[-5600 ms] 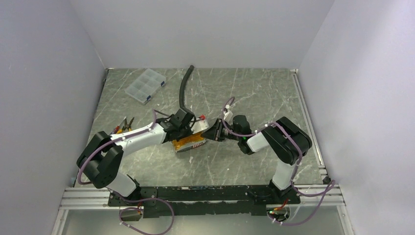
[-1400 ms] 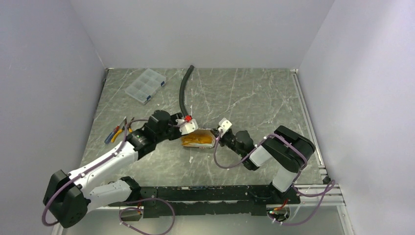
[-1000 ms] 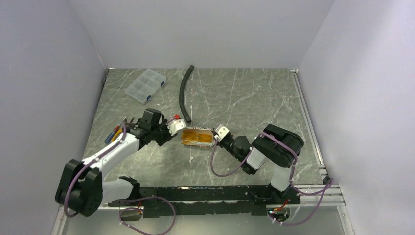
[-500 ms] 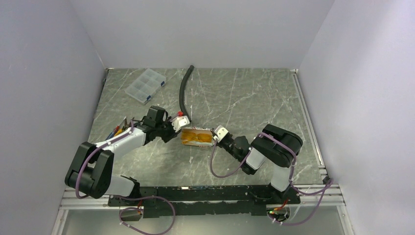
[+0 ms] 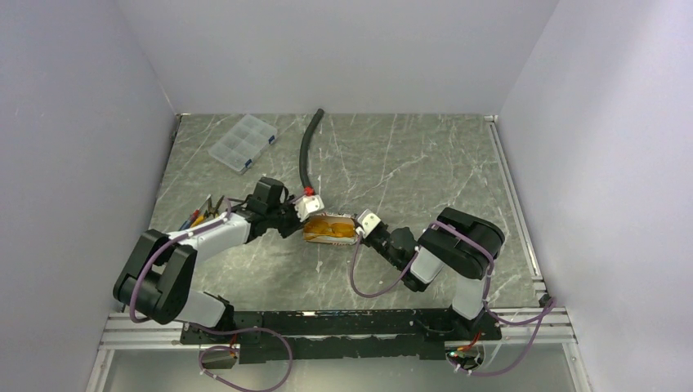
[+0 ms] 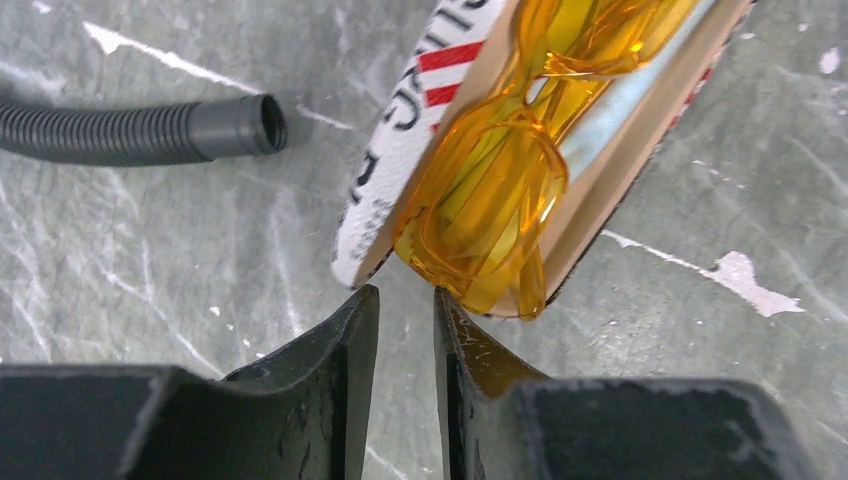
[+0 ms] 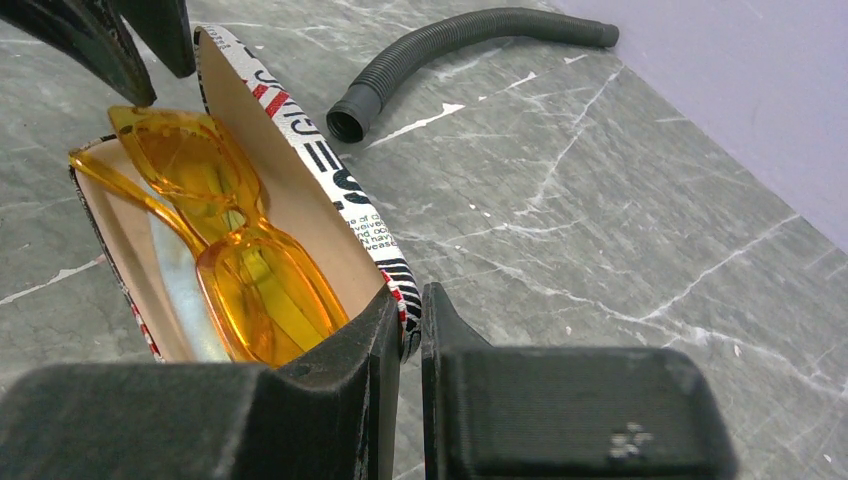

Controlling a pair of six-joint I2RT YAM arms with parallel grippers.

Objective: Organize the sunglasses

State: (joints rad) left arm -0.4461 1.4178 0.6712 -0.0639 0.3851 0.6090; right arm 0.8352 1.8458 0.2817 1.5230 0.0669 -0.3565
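Note:
The sunglasses (image 5: 329, 226), amber-lensed and folded, lie inside an open case (image 5: 320, 241) with a white outside printed in black and red. In the left wrist view the sunglasses (image 6: 490, 190) stick out of the case (image 6: 400, 130) mouth, right at my left gripper (image 6: 406, 300). It is almost shut, with a slim empty gap, at the case's left end (image 5: 302, 219). My right gripper (image 7: 408, 300) is shut on the case's printed wall (image 7: 330, 170) at its right end (image 5: 358, 231). A pale blue cloth strip shows under the sunglasses (image 7: 230, 240).
A black corrugated hose (image 5: 306, 155) lies just behind the case, its open end (image 6: 262, 122) close to the left fingers. A clear compartment box (image 5: 242, 142) sits at the back left. Pliers (image 5: 204, 214) lie beside the left arm. Walls enclose three sides.
My left arm pulled off the case, swung left, then came back to its left end. The right gripper took a new hold while the case shifted slightly right.

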